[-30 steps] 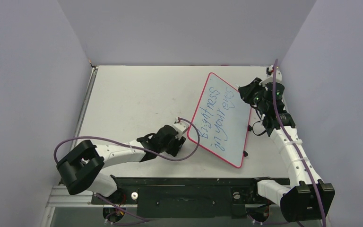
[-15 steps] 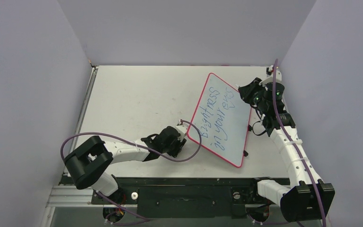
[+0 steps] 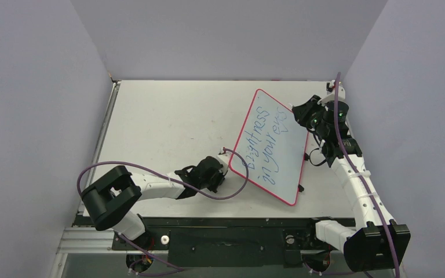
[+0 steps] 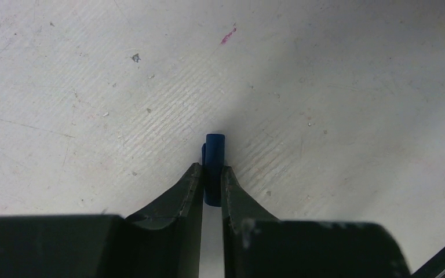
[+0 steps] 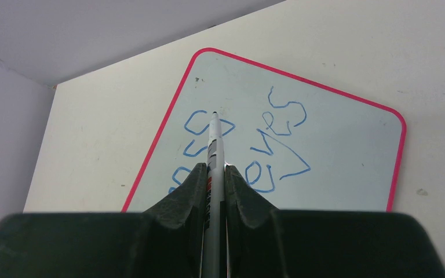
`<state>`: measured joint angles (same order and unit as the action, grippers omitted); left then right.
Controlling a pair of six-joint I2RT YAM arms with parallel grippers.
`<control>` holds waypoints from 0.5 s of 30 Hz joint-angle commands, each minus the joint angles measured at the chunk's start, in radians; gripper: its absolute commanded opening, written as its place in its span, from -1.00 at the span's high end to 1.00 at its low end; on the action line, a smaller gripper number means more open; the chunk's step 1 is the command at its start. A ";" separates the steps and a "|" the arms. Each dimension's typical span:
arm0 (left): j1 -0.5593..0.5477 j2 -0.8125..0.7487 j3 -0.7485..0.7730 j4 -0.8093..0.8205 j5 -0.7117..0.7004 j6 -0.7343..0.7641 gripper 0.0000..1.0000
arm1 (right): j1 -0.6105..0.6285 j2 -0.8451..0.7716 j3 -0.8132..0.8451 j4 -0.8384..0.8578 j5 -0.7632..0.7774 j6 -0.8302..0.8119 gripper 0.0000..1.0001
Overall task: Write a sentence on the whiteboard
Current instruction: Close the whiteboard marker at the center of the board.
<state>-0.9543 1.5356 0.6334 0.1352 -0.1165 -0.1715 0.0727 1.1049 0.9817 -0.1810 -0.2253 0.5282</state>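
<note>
- Showing the board at the close of the writing: the whiteboard point(image 3: 272, 145) lies flat on the table point(image 3: 162, 116), right of centre in the overhead view and turned at a slant. The sentence point(image 3: 265, 142), "Brightness in your eyes", crosses its face in two blue lines and reads as complete.
- Left gripper point(image 4: 211, 168): nearly closed, its two fingers pinching a short blue cap point(image 4: 214, 152) whose end pokes out past the tips. It is held low over bare, scuffed table. In the overhead view it sits at lower centre, just beside the board's lower-left rim and apparently apart from it.
- What has changed: within the last second the left arm has closed its gripper on the cap. Its elbow has swung in from the lower left toward the centre. The gripper has slid a little toward the bottom of the overhead view, closer to the rim, and the purple cable point(image 3: 150, 172) has redrawn its loop.
- Right gripper point(image 5: 213, 168): clamped on a slim white marker point(image 5: 214, 145), at the right of the overhead view beside the board's upper-right edge. In the wrist view the tip points at the blue loops in the upper half of the board. Whether it touches the surface cannot be told. This arm and the board show no shift over the same second.
- Reading: no stroke is being added, so the writing seems finished. The left arm's move down looks like picking up the cap from the table. Capping the marker would probably come next, and it calls for careful alignment of both grippers.
</note>
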 commanded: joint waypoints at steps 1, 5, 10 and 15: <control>-0.008 -0.027 -0.004 -0.004 -0.031 0.004 1.00 | 0.005 -0.007 0.050 0.026 -0.017 0.000 1.00; -0.001 -0.092 0.013 -0.059 -0.050 0.012 1.00 | 0.011 -0.009 0.066 0.025 -0.046 0.004 1.00; 0.038 -0.205 0.013 -0.109 -0.060 0.013 1.00 | 0.043 -0.008 0.096 0.014 -0.078 -0.002 1.00; 0.069 -0.301 0.024 -0.174 -0.074 0.022 1.00 | 0.084 -0.006 0.134 -0.022 -0.080 -0.025 1.00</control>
<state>-0.9035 1.3174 0.6331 0.0143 -0.1692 -0.1696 0.1242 1.1049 1.0496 -0.1986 -0.2832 0.5270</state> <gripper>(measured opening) 0.095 0.098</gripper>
